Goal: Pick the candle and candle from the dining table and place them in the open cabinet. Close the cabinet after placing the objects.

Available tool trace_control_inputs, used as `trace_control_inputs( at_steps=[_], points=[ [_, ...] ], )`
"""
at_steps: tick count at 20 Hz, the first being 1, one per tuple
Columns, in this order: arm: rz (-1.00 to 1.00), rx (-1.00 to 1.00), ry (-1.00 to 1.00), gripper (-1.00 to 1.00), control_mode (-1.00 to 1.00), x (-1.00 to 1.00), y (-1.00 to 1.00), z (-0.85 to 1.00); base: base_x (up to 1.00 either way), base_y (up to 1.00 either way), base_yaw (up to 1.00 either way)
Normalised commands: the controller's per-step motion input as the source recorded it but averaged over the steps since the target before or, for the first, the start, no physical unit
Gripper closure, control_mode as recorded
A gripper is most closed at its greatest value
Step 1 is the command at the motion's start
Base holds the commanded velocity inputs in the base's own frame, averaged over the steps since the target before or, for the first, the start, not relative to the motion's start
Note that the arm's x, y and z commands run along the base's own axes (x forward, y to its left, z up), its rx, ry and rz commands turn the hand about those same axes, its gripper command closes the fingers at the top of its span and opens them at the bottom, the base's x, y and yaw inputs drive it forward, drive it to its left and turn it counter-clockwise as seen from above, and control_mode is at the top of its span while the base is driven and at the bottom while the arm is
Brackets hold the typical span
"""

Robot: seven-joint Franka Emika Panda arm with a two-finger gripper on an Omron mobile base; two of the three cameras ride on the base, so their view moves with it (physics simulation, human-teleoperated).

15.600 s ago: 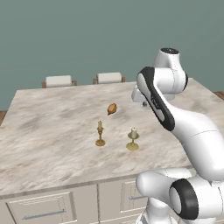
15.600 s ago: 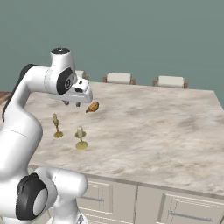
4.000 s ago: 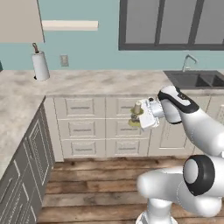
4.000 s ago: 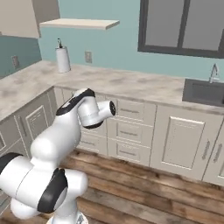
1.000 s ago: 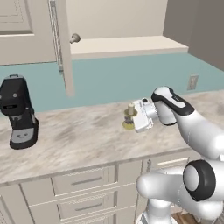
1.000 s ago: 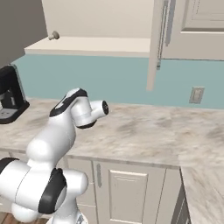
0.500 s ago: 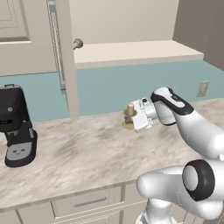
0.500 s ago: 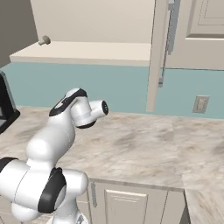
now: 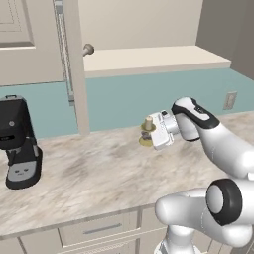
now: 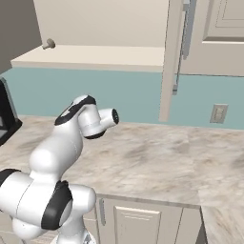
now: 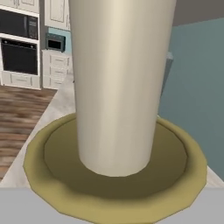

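Observation:
A stubby white candle [image 9: 147,123] on a wide brass base [image 9: 145,141] sits in my gripper [image 9: 150,134], which is shut on it above the marble-look counter [image 9: 94,171]. The hand view shows this candle [image 11: 118,78] and its base [image 11: 113,175] very close. The cream cabinet stands open above, with its pale shelf [image 9: 154,58] and its door [image 9: 74,64] swung out to the left. In the right base view the shelf [image 10: 95,57] is upper left and the door [image 10: 172,57] hangs edge-on. The dining table is out of view.
A small round grey-brown thing [image 9: 88,48] rests at the shelf's left end; I cannot tell what it is. A black coffee machine [image 9: 17,144] stands on the counter at the left. A wall outlet [image 9: 229,100] sits at the right. Cream drawer fronts [image 9: 94,230] run below.
The whole picture has shifted with the base, and the shelf and door now look larger and lower. The candle stays in the shut gripper, in the same place relative to the arm.

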Motion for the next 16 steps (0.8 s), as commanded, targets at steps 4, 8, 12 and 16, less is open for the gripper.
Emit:
trace_control_inputs(
  at_steps=[4,8,12,16],
  points=[
    [-0.06,0.00,-0.08,1.00,-1.00,-0.20,0.01,0.08,-0.06,0.00,0.00],
    [-0.22,-0.02,-0.12,1.00,-1.00,-0.14,0.20,0.26,0.00,0.00,0.00],
    [-0.31,0.00,-0.10,1.00,-1.00,-0.13,0.14,0.35,0.00,0.00,0.00],
    [-0.32,0.03,-0.02,1.00,-1.00,-0.18,0.04,0.28,0.00,0.00,0.00]
  ],
)
